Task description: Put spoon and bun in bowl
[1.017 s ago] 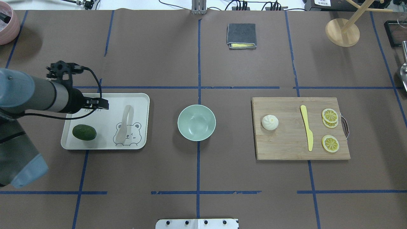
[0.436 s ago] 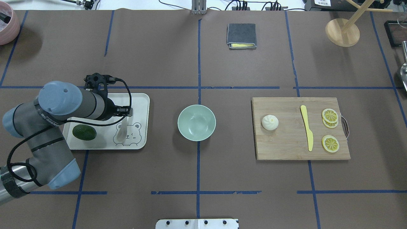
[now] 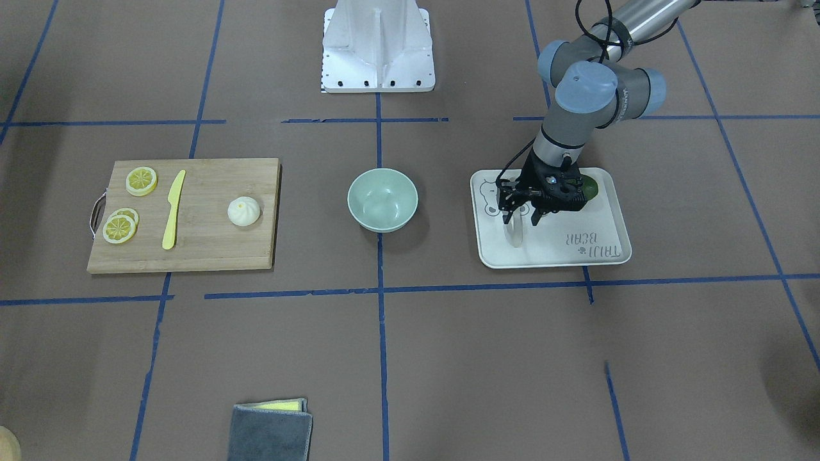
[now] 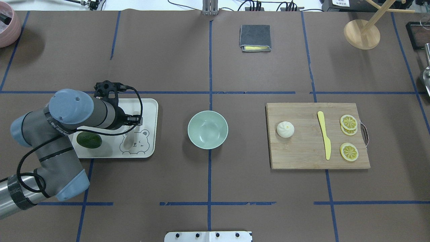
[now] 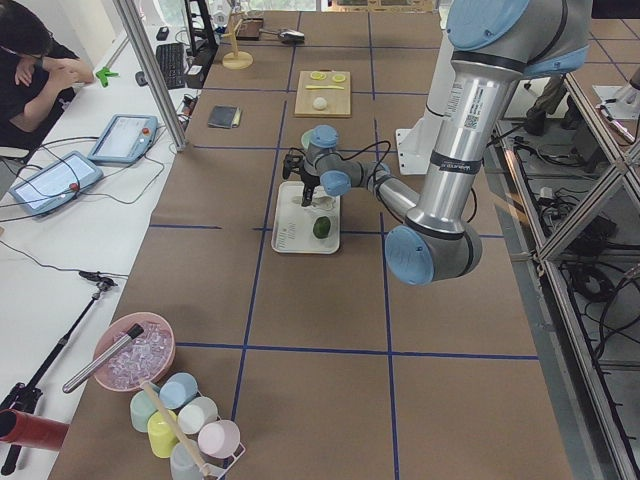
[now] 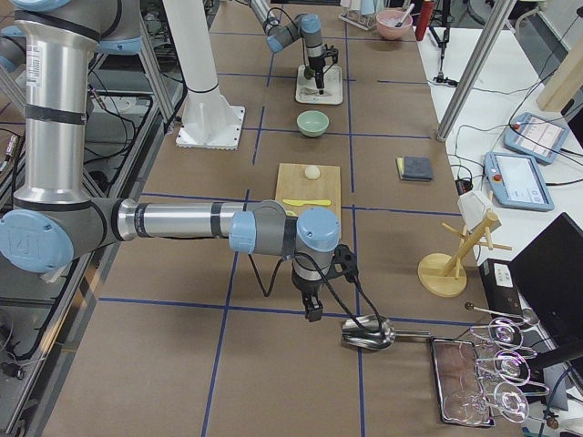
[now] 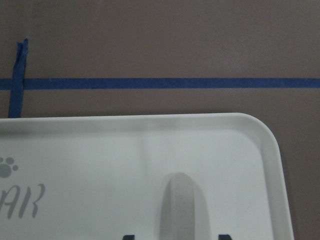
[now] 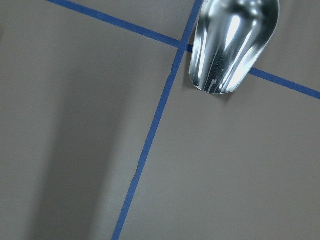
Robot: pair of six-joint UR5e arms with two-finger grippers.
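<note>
The off-white spoon (image 4: 128, 143) lies on the white bear-print tray (image 4: 149, 107), scoop toward the robot. My left gripper (image 4: 136, 119) is open and low over the tray, its two fingers on either side of the spoon's handle (image 7: 182, 205). The front view shows the same straddle (image 3: 522, 218). The mint-green bowl (image 4: 207, 129) stands empty at the table's middle. The white bun (image 4: 285, 129) sits on the wooden cutting board (image 4: 302, 151) at the right. My right gripper (image 6: 312, 309) shows only in the exterior right view, far from these things; it is open.
A green avocado (image 4: 89, 139) lies on the tray beside my left arm. A yellow knife (image 4: 324, 134) and lemon slices (image 4: 348, 121) share the board. A metal scoop (image 8: 232, 42) lies near my right gripper. A folded grey cloth (image 4: 255, 37) lies at the back.
My left arm has swung right across the tray, bringing its gripper from the tray's left part to the spoon's handle. The spoon, bowl and bun have not moved.
</note>
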